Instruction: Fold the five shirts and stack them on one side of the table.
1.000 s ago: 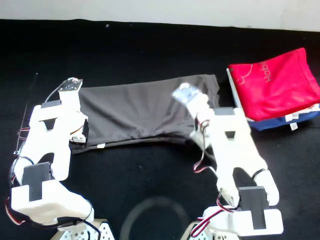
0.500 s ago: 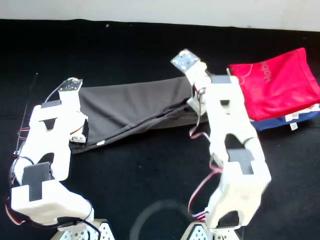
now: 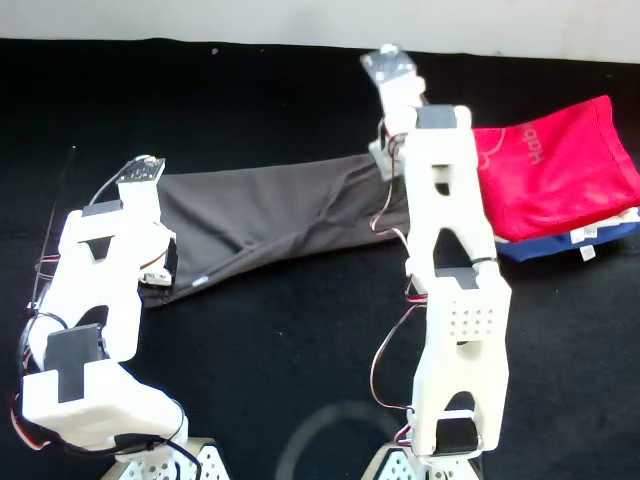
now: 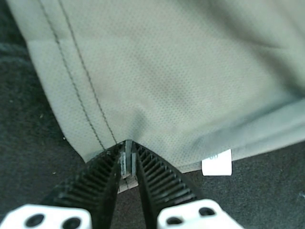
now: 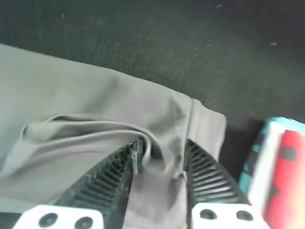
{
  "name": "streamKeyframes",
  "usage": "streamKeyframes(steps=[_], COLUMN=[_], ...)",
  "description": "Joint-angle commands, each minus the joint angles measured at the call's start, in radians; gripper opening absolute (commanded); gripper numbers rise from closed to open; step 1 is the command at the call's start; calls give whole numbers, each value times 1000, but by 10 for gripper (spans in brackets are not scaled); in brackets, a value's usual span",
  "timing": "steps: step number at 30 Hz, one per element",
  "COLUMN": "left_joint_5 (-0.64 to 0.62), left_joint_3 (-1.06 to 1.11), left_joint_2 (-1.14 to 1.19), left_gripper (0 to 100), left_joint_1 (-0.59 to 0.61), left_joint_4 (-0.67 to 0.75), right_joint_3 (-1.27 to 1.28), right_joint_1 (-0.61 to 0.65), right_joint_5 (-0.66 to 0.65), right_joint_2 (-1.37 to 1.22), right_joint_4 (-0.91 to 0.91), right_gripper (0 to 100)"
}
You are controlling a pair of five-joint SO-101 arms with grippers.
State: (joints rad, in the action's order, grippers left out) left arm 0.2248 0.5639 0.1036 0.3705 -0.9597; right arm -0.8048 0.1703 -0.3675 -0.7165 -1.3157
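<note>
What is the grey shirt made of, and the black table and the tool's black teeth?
The grey shirt looks like thin, matte knit cloth, perhaps polyester: tiny dots in the weave, stitched seams, soft folds. The table looks covered in black fuzzy fabric, maybe felt, with lint specks. The left tool has ridged fingers that look like hard black plastic.

A grey shirt (image 3: 270, 215) lies stretched out lengthwise, creased along a diagonal fold, its right end bunched. Just to its right, a folded red shirt (image 3: 560, 180) tops a folded blue shirt (image 3: 560, 245).
</note>
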Motion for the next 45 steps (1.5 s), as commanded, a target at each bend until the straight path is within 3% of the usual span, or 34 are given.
streamKeyframes(steps=[1,9,13,23,28,36,45], left_joint_5=[11,11,11,11,11,11,11], left_joint_3=[7,7,7,7,7,7,7], left_joint_2=[-2,-2,-2,-2,-2,-2,-2], left_gripper=[9,9,9,9,9,9,9], left_joint_1=[36,36,36,36,36,36,36], left_joint_4=[14,14,14,14,14,14,14], right_joint_3=[-199,-369,-314,-297,-288,-297,-248], right_joint_1=[-8,13,108,387,410,400,410], right_joint_5=[35,31,31,44,164,166,167], right_joint_2=[8,7,-19,-189,-222,-297,-148], right_joint_4=[-127,-355,-423,-389,-317,-450,-449], right_gripper=[212,202,7,5,5,5,5])
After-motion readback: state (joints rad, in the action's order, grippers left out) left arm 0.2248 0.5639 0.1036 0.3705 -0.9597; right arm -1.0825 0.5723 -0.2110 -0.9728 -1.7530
